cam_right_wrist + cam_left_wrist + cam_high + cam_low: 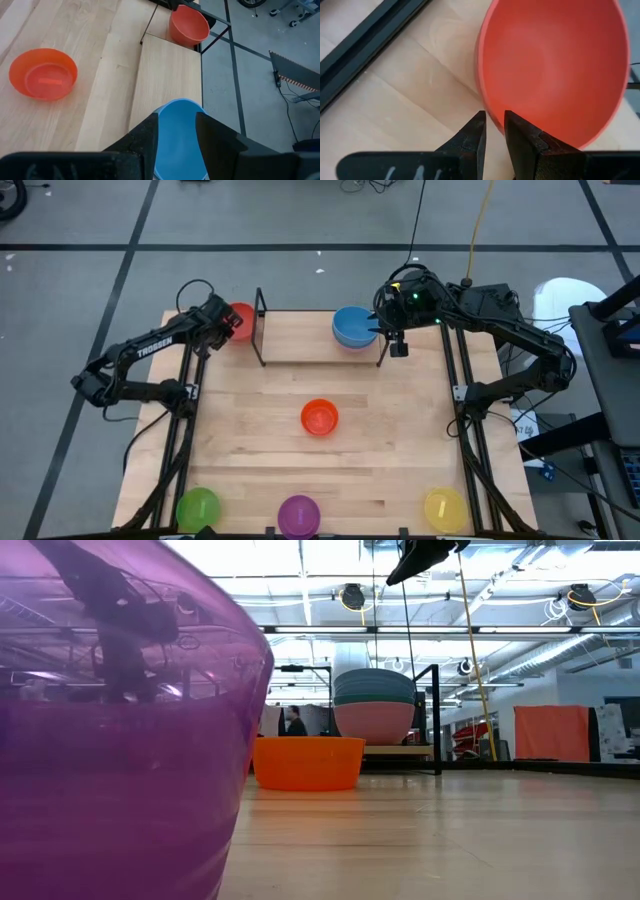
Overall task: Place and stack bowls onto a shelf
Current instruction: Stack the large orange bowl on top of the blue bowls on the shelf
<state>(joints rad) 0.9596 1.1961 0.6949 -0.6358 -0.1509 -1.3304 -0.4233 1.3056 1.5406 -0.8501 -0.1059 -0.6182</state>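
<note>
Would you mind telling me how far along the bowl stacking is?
Done: a stack topped by the blue bowl sits on the shelf. In hand: the left tool straddles the red bowl's rim beside the shelf. Left: orange, green, purple and yellow bowls wait on the table.

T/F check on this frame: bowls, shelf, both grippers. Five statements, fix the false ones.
1. The orange bowl sits mid-table, away from both arms. True.
2. The blue bowl tops a stack at the shelf's right end. True.
3. The red bowl is on the shelf board. False: it rests on the table just left of the shelf.
4. The left gripper holds the purple bowl. False: its fingers straddle the red bowl's rim.
5. The right gripper hangs over the yellow bowl. False: it is at the blue bowl.
</note>
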